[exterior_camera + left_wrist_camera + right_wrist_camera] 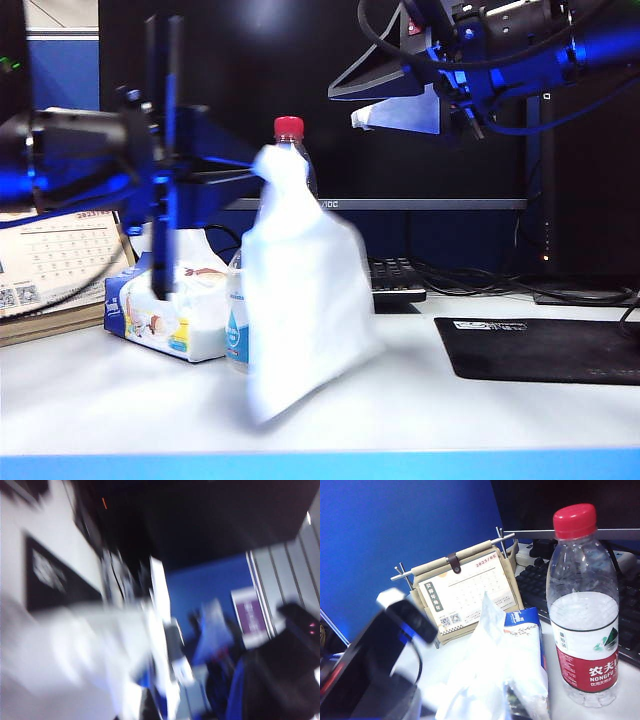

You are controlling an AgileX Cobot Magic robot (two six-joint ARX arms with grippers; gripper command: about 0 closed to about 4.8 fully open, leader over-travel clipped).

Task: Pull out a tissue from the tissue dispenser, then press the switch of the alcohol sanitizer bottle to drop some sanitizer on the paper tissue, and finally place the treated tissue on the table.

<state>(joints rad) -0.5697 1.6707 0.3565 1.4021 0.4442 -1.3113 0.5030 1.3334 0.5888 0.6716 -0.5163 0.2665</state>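
My left gripper [258, 165] is shut on the top of the tissue [305, 300]. The white sheet hangs blurred in the air above the table [500, 420], in front of the alcohol sanitizer bottle [235, 325]. Only the bottle's labelled left edge shows, and the switch is hidden behind the sheet. The tissue dispenser [165, 310] lies to the left, below the left arm. In the smeared left wrist view the tissue [75, 645] fills the lower part. My right gripper [400, 110] hangs open and empty high at the upper right, and its wrist view shows the tissue [485, 680] and the dispenser [522, 627].
A red-capped water bottle [289, 130] stands behind the tissue. A desk calendar [50, 260] sits at the far left. A keyboard [395, 280] and a monitor are at the back, and a black mouse pad [540, 350] lies at the right.
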